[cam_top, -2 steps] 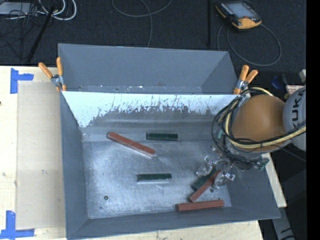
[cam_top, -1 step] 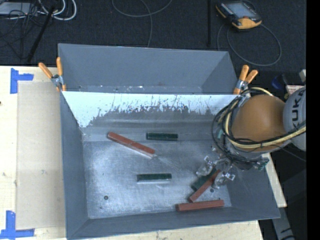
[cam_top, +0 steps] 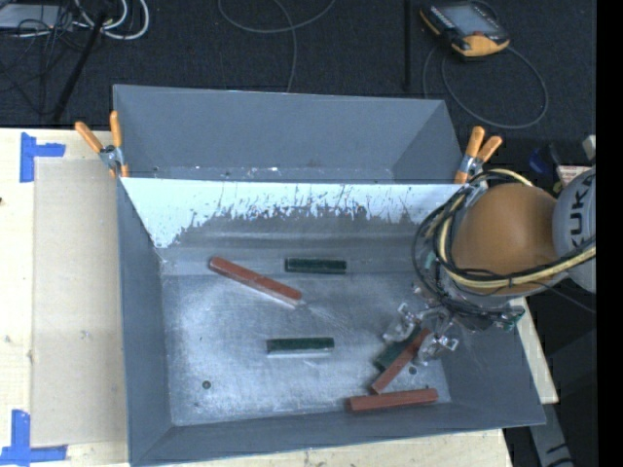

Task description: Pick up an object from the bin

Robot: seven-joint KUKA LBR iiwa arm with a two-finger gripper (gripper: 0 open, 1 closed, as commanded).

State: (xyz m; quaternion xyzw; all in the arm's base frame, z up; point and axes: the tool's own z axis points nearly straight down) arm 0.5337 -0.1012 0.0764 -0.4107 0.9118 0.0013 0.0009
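My gripper (cam_top: 421, 337) is low in the bin's right front part, open, its metal fingers standing on either side of the upper end of a red-brown stick (cam_top: 391, 374). That stick lies slanted and crosses a short dark green bar (cam_top: 393, 359) beside it. Just in front, along the bin's front wall, lies a longer red-brown bar (cam_top: 393, 401). The upper ends of the crossed pair are partly hidden under the gripper.
A dark green bar (cam_top: 300, 344) lies mid-floor. Farther back lie a long red-brown stick (cam_top: 255, 280) and another dark green bar (cam_top: 314, 266). The arm's orange dome and cables hang over the bin's right wall.
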